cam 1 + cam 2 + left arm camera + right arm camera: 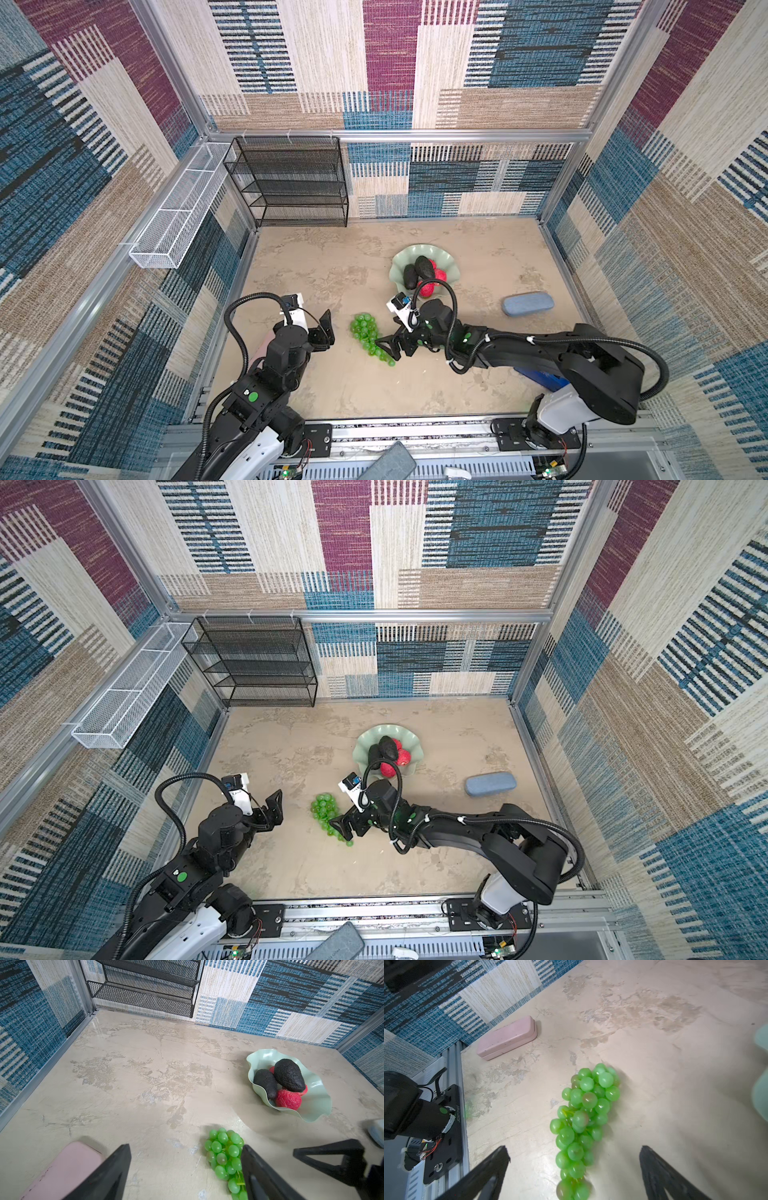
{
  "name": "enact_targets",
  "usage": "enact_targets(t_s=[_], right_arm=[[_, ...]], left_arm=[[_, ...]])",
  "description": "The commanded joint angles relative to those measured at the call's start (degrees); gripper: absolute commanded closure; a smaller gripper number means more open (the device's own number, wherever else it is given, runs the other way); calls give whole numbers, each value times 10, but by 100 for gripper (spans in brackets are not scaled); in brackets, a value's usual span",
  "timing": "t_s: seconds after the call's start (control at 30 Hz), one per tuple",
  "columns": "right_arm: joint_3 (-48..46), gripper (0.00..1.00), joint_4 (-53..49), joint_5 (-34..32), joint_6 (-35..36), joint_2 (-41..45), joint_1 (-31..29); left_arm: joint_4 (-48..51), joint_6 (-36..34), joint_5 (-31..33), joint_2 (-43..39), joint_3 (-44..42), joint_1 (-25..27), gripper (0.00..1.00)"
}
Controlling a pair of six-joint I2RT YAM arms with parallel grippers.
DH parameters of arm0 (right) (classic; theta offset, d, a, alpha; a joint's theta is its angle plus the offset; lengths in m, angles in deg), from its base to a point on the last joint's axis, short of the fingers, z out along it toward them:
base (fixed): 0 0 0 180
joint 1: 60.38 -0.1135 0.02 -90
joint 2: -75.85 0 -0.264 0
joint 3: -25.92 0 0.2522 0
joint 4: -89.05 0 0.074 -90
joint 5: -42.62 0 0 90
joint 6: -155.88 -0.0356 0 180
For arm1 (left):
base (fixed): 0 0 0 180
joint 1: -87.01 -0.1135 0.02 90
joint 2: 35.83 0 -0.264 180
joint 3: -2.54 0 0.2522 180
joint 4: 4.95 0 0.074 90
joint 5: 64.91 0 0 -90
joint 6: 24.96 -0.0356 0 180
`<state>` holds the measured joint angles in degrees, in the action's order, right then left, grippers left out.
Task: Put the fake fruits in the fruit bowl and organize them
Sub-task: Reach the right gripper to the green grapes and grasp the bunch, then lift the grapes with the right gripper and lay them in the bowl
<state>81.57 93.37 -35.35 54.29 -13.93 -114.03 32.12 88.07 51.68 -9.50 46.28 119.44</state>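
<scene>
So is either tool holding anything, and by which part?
Nothing is held. The right tool stands open astride the narrow end of the grapes; the left tool is open and empty.

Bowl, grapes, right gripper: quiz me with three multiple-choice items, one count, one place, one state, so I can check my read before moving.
1. How many avocados lie in the bowl?
A) one B) two C) three

2. Where are the grapes?
A) in the bowl B) on top of the avocados C) on the table, outside the bowl

3. How is the right gripper?
A) shut on the grapes B) open, jaws either side of the grapes C) shut on an avocado

Key: 1 B, two dark fruits show in the bowl. 2 C, the bunch lies on the bare table. 3 B, the right wrist view shows the jaws wide apart with the bunch between them.
</scene>
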Motion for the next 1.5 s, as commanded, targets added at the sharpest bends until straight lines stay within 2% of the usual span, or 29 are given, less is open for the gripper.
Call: enact_targets(t_s=[0.0, 0.33, 0.47, 0.53, 0.63, 0.73, 0.87, 1.03, 1.3, 1.47], right_arm=[[35, 0, 38, -13, -40, -45, -7], [155, 3, -32, -65, -89, -201, -29], [167, 11, -40, -85, -102, -221, -29], [173, 17, -44, -86, -104, -227, -29], [177, 38, -46, -86, -110, -231, -29], [170, 52, -39, -87, -115, -225, -29], [122, 63, 19, -56, -130, -182, -19], [51, 66, 58, -32, -159, -80, 15], [47, 66, -47, -90, -142, 118, 83], [73, 65, -104, -119, -104, 185, 140]], left_arm=[[-2, 15, -5, -11, -5, 0, 14], [-47, -22, -126, -45, -19, -1, 14], [-66, -26, -155, -48, -22, -1, 14], [-70, -27, -163, -41, -22, -1, 13], [-72, -28, -167, -27, -19, 0, 13], [-74, -31, -171, -15, -16, -1, 13], [-83, -32, -174, -9, -15, -1, 13], [-90, -34, -182, -4, -13, -1, 13], [-108, -30, -191, 10, -14, -1, 13], [-114, -29, -198, 16, -13, -1, 13]])
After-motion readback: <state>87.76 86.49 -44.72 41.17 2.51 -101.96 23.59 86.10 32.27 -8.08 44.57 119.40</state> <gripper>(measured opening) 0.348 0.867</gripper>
